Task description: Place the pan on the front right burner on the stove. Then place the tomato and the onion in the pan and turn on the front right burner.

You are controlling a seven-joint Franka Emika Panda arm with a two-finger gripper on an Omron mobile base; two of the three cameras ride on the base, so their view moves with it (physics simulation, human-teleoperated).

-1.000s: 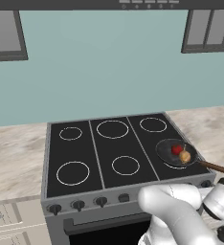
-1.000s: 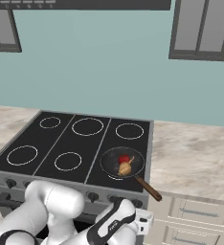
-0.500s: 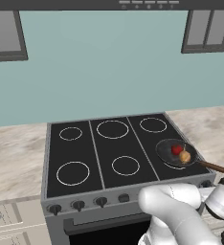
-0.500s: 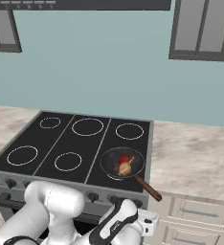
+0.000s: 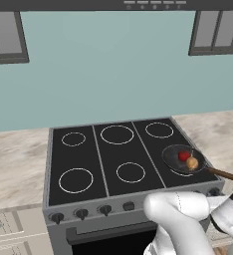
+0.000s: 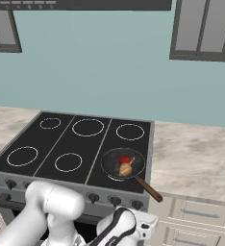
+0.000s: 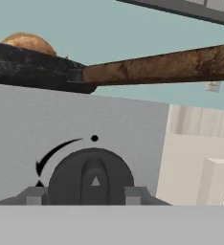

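Observation:
The dark pan (image 5: pixel 182 159) sits on the front right burner (image 5: pixel 180 173) of the stove (image 5: pixel 88 159), its brown handle (image 5: pixel 223 174) pointing out to the right. Inside lie the red tomato (image 5: pixel 183 156) and the tan onion (image 5: pixel 191 162), touching. From the right base view the pan (image 6: pixel 122 163) holds the tomato (image 6: pixel 124 159) and onion (image 6: pixel 126 168). My gripper (image 7: pixel 85 195) is open and low at the stove's front, with its fingertips (image 7: pixel 36 195) on either side of a dark round knob (image 7: pixel 95 178). Above the knob I see the pan's rim (image 7: pixel 32 69), handle (image 7: pixel 171 64) and onion (image 7: pixel 30 43).
A row of dark knobs (image 5: pixel 81 213) runs along the stove's front. Marble counter (image 6: pixel 196 158) lies on both sides, with beige drawers (image 6: pixel 201 214) beneath at the right. My white arm (image 5: pixel 183 224) is folded low before the stove.

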